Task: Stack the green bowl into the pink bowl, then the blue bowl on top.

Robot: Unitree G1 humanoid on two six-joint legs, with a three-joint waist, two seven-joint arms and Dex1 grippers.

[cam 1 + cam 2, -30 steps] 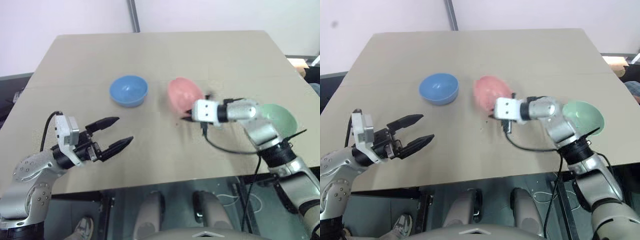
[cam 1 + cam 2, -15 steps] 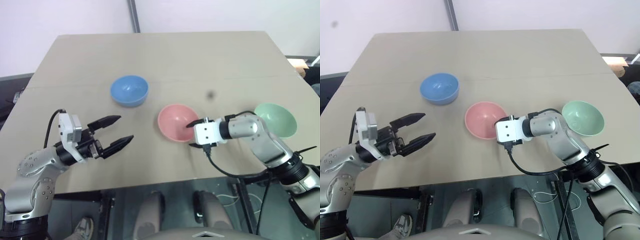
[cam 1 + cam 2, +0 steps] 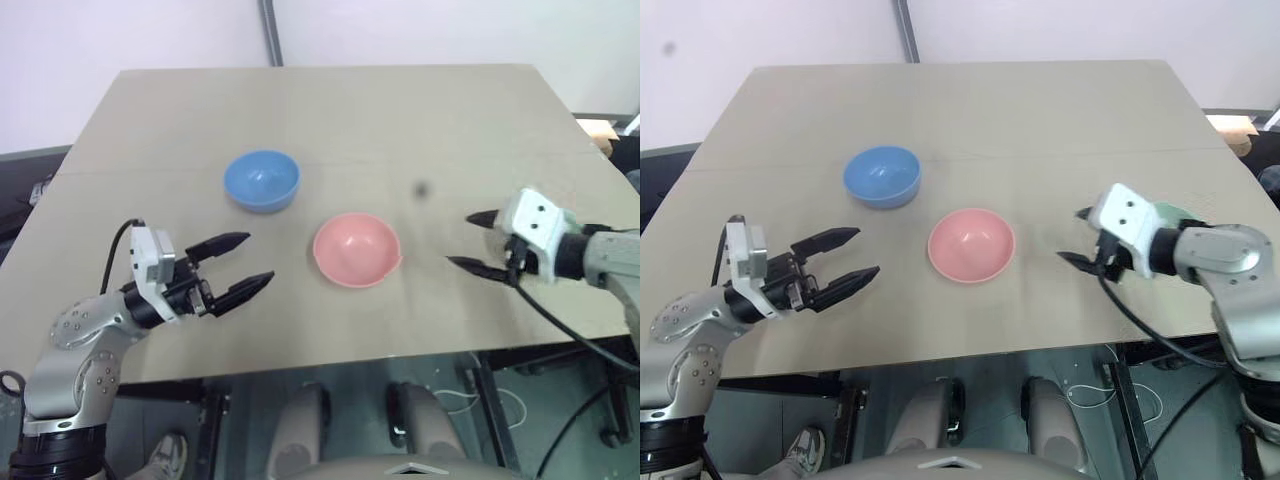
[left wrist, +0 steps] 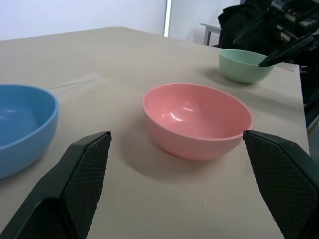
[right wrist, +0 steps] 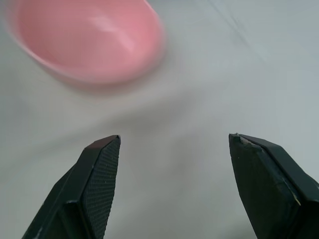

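Observation:
The pink bowl (image 3: 357, 250) sits upright near the middle of the table, also in the wrist views (image 4: 197, 119) (image 5: 84, 40). The blue bowl (image 3: 261, 181) stands behind it to the left. The green bowl (image 4: 245, 65) stands at the right side, mostly hidden behind my right hand, a sliver (image 3: 1170, 212) showing. My left gripper (image 3: 258, 258) hovers open to the left of the pink bowl, pointing at it, holding nothing. My right gripper (image 3: 460, 239) is open and empty to the right of the pink bowl, between it and the green bowl.
The tan table (image 3: 400, 110) has bare surface behind the bowls. Its front edge runs just below both grippers. A cable (image 3: 570, 335) hangs from the right wrist past the table's front right corner.
The right gripper has let go of the pink bowl, opened and swung away to the right. The pink bowl, tilted before, now rests upright, nearer the front. The left gripper has stayed put.

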